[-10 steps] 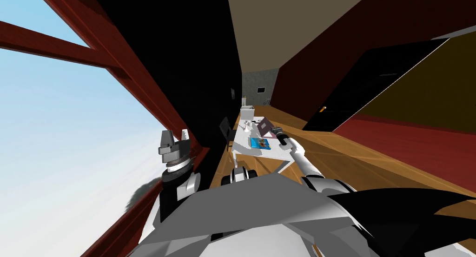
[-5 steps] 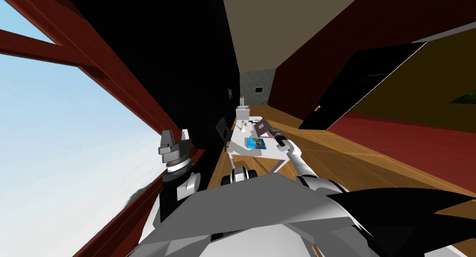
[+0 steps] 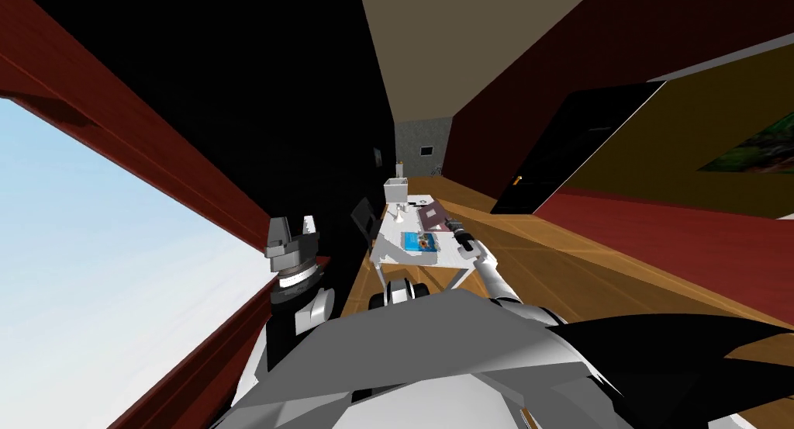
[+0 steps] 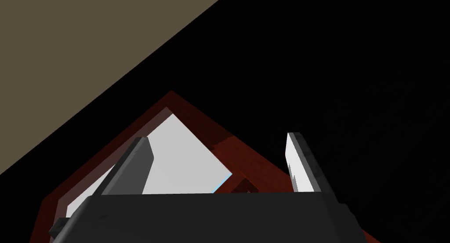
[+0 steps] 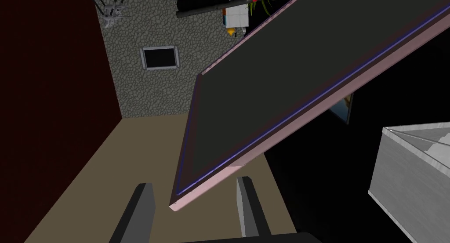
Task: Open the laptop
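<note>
Tilted pink-edged dark laptop lid (image 5: 281, 99) blocks the right gripper (image 5: 194, 183) head-on; a white open box (image 3: 396, 190) crowds the lid's four o'clock.

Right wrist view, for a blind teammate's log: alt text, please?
A pink-edged laptop lid, dark screen showing, slants upward with its near corner by the right hand's open fingers. A grey box stands nearby.

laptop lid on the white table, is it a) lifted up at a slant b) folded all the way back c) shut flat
a: the laptop lid stands at a slant with its dark inner face showing, its near corner at the right gripper.
</note>
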### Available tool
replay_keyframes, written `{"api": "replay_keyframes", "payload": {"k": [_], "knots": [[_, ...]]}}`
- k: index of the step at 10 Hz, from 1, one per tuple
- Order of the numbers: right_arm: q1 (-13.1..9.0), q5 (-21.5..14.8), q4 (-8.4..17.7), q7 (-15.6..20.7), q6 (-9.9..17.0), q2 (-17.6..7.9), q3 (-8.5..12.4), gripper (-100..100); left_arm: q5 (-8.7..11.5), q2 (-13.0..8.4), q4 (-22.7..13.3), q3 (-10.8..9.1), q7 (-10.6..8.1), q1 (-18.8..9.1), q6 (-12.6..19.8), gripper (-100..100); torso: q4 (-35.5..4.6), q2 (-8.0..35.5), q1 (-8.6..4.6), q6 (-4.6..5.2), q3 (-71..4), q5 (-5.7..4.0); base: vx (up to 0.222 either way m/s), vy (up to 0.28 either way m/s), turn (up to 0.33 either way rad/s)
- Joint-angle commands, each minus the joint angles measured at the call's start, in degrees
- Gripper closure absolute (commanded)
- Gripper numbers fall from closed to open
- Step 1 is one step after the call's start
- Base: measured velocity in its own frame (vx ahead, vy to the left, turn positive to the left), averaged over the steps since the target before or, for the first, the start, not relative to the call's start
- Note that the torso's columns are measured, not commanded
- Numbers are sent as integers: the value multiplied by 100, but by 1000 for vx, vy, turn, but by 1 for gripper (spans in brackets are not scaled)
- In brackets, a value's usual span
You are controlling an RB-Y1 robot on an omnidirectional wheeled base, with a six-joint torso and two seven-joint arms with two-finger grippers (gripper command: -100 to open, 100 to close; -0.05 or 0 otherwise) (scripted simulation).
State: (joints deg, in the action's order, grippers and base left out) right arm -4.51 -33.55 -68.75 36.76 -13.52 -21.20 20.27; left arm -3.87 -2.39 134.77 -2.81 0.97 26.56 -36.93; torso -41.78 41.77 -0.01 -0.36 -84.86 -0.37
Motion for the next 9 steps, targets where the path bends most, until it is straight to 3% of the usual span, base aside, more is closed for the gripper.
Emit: {"api": "replay_keyframes", "payload": {"k": [1,2,3,7,9], "knots": [[80,192,187,-151,-285,299,-7,100,0,0,0,0,0,0,0,0,-4,4,8,-1,1,5,32,-82,-78],[-52,178,43,-243,58,43,-69,-100,0,0,0,0,0,0,0,0,-7,5,13,-8,3,6,-31,-28,53],[-52,178,43,-243,58,43,-69,-100,0,1,0,1,0,-1,0,0,-31,29,24,8,14,28,-54,7,68],[-287,238,49,-478,467,-298,-227,-100,0,1,0,1,0,-2,0,0,-53,61,0,36,35,36,-68,15,49],[-463,283,54,-654,773,-554,-346,-100,0,1,0,1,0,-2,0,0,-51,53,-5,36,29,35,-94,5,80]]}}
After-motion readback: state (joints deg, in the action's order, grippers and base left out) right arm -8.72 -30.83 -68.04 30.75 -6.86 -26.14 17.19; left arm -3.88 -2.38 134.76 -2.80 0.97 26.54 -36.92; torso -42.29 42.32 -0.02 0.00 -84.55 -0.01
